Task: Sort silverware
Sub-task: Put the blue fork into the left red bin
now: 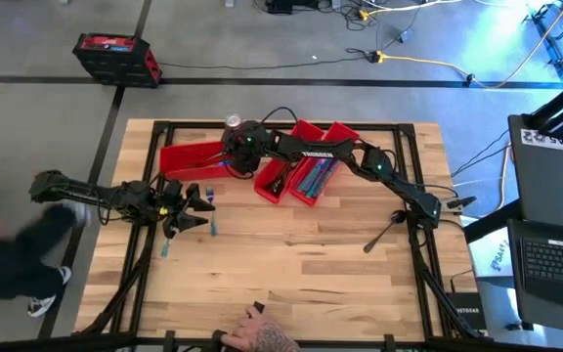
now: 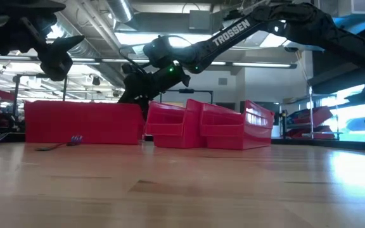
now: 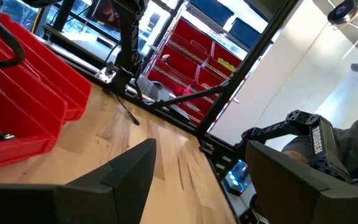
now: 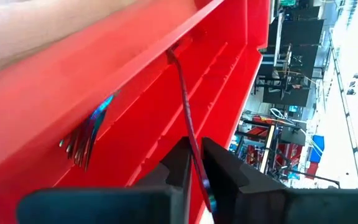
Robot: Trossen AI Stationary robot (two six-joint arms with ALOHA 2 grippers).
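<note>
Silverware (image 4: 188, 118) looks light, stiff and slick; mid-handle seems the surest hold. Right gripper (image 4: 194, 163) pinches one slender piece's handle over the red bin (image 4: 135, 106). Left gripper (image 3: 197, 177) hangs open, empty.

Bins (image 1: 192, 156) glossy red plastic; table (image 1: 291, 264) matt wood; silverware (image 4: 86, 134) shiny iridescent metal.
</note>
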